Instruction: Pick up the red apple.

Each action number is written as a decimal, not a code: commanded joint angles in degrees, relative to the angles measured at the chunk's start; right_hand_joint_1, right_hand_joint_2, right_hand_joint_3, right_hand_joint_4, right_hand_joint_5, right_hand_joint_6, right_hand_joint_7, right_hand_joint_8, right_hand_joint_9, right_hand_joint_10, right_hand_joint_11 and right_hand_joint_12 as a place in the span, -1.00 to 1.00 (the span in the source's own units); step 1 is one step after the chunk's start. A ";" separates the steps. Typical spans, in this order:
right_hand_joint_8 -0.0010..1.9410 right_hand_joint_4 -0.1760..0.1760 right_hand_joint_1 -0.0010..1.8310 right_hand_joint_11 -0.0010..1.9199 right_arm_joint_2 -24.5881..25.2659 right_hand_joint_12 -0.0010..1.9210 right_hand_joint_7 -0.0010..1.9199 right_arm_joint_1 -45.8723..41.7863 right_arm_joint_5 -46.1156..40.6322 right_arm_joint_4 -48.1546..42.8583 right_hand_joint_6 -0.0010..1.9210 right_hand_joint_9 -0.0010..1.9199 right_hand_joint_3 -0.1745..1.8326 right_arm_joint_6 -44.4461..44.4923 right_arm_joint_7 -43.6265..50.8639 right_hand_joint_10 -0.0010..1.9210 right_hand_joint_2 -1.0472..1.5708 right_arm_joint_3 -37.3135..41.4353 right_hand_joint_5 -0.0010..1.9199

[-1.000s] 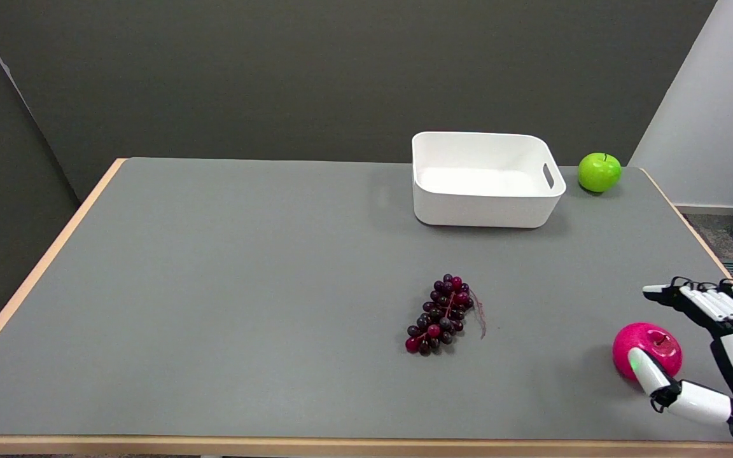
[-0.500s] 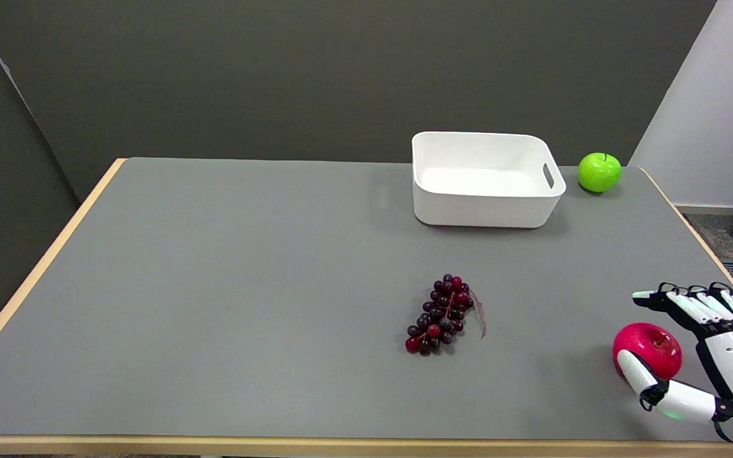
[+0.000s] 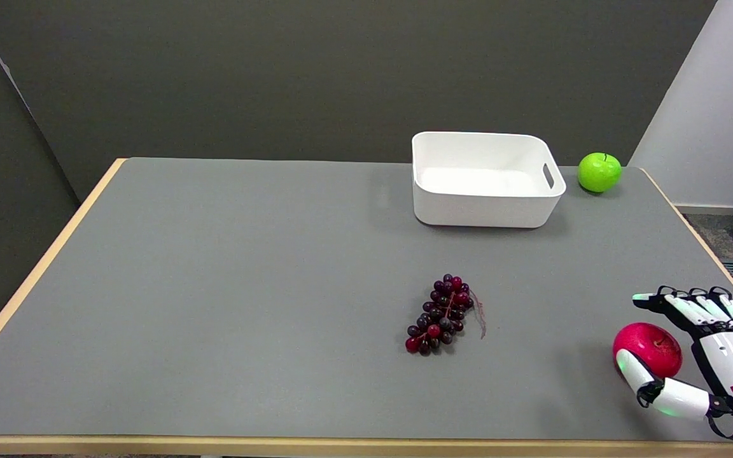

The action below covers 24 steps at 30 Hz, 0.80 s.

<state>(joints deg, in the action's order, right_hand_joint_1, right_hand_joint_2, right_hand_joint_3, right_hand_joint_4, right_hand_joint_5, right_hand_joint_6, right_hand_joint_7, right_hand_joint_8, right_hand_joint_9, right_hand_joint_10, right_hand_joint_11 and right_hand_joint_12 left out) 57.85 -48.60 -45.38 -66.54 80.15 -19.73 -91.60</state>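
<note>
head view shows my right robot hand (image 3: 697, 356) at the near right corner of the tabletop (image 3: 245, 286), reaching in from the lower right. its fingers (image 3: 681, 306) are spread and stretch over the far side of the red apple (image 3: 649, 348), while the thumb (image 3: 634, 376) lies against the apple's near side. the apple sits on the tabletop between them, close to the right edge and not far from the near edge. from this angle i cannot tell whether the fingers actually touch the apple or only arch over it, so i cannot say the hand grips it; the hand looks open around the fruit.

a bunch of dark purple grapes (image 3: 441, 315) lies near the middle of the tabletop, well apart from the apple, toward the left of it. a white bin (image 3: 484, 210) stands at the far edge, right of centre, with a handle slot in its right wall. a green apple (image 3: 599, 172) rests just beside the bin, in the far right corner.
</note>
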 commanded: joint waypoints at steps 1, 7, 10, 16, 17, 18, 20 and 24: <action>-0.44 0.43 -0.67 -1.00 0.00 0.27 -0.49 1.77 -1.46 0.99 -0.27 -0.72 0.02 -4.19 0.03 -0.09 0.25 -0.24 -0.61; -0.44 0.43 -0.67 -0.99 0.16 0.27 -0.50 2.06 -1.46 1.63 -0.28 -0.72 0.02 -4.88 0.03 -0.10 0.25 -0.56 -0.62; -0.44 0.43 -0.67 -0.99 0.40 0.27 -0.50 2.14 -1.46 1.90 -0.28 -0.73 0.02 -4.96 -0.05 -0.10 0.25 -0.72 -0.62; -0.45 0.43 -0.67 -0.98 0.80 0.29 -0.50 2.30 -1.46 3.04 -0.28 -0.72 0.03 -5.36 -0.05 -0.10 0.25 -1.33 -0.62; -0.45 0.43 -0.67 -0.98 0.88 0.29 -0.51 2.45 -1.41 3.24 -0.28 -0.72 0.03 -5.36 -0.05 -0.10 0.25 -1.41 -0.62; -0.45 0.43 -0.68 -0.97 1.02 0.29 -0.51 2.71 -1.10 3.68 -0.28 -0.72 0.03 -5.13 -0.11 -0.10 0.25 -1.44 -0.62; -0.45 0.43 -0.67 -0.96 1.11 0.30 -0.51 3.25 -0.77 4.49 -0.28 -0.72 0.03 -4.65 -0.43 -0.10 0.25 -1.53 -0.62; -0.44 0.38 -0.66 -0.85 1.42 0.38 -0.48 4.70 0.17 6.08 -0.26 -0.66 -0.01 -2.37 -0.53 -0.01 0.27 -1.84 -0.61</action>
<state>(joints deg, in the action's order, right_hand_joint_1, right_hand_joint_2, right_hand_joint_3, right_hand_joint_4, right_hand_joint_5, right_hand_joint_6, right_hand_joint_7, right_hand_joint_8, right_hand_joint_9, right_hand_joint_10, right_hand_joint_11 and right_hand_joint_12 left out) 58.38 -46.53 -46.54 -64.16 75.91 -19.79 -92.49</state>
